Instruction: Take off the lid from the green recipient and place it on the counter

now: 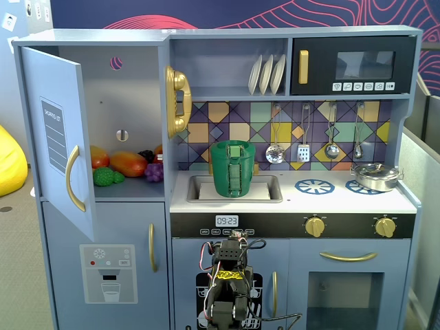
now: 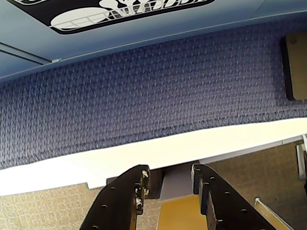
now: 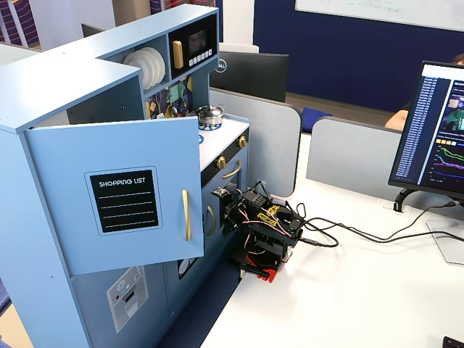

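The green recipient (image 1: 234, 168) stands upright in the recessed sink of the counter (image 1: 330, 201), its lighter green strap handle facing the front. The lid (image 1: 234, 144) sits on its mouth. My arm (image 1: 230, 285) is folded low in front of the kitchen, well below the counter; in the other fixed view the arm (image 3: 264, 228) sits on the white table. In the wrist view my gripper (image 2: 169, 168) is open and empty, its black fingers (image 2: 132, 191) pointing at the table's edge and the blue carpet. The open door hides the recipient in that other fixed view.
The fridge door (image 1: 58, 137) stands open at the left, with toy fruit (image 1: 127, 163) on the shelf. A small steel pot (image 1: 376, 177) sits on the right burner. Utensils (image 1: 302, 137) hang above the counter. A monitor (image 3: 435, 130) and cables (image 3: 362, 232) lie on the white table.
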### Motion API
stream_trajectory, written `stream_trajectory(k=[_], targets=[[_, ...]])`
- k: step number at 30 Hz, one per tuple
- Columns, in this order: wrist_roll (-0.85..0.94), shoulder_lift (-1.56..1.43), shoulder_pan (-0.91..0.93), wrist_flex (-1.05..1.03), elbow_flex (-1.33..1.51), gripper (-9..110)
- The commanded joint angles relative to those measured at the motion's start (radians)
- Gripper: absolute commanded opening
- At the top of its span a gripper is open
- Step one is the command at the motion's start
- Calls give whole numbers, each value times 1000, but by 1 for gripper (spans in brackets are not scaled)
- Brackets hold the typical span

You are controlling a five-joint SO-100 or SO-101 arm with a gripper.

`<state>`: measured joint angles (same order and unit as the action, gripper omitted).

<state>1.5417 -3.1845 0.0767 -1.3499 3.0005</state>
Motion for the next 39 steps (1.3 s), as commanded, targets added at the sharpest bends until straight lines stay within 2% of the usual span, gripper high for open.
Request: stream_trajectory(k=[1, 12, 15, 17, 19, 22, 24, 30, 39], targets=[[21, 6, 48, -181, -3, 0], [28, 6, 48, -181, -3, 0], [58, 8, 61, -80, -5, 0], [89, 8, 72, 120, -18, 0], [97, 18, 57, 413, -87, 1], [117, 175, 9, 963, -238, 6], [153, 301, -32, 1129, -403, 11], [175, 551, -40, 1124, -813, 24], [176, 703, 3, 1121, -1019, 26]])
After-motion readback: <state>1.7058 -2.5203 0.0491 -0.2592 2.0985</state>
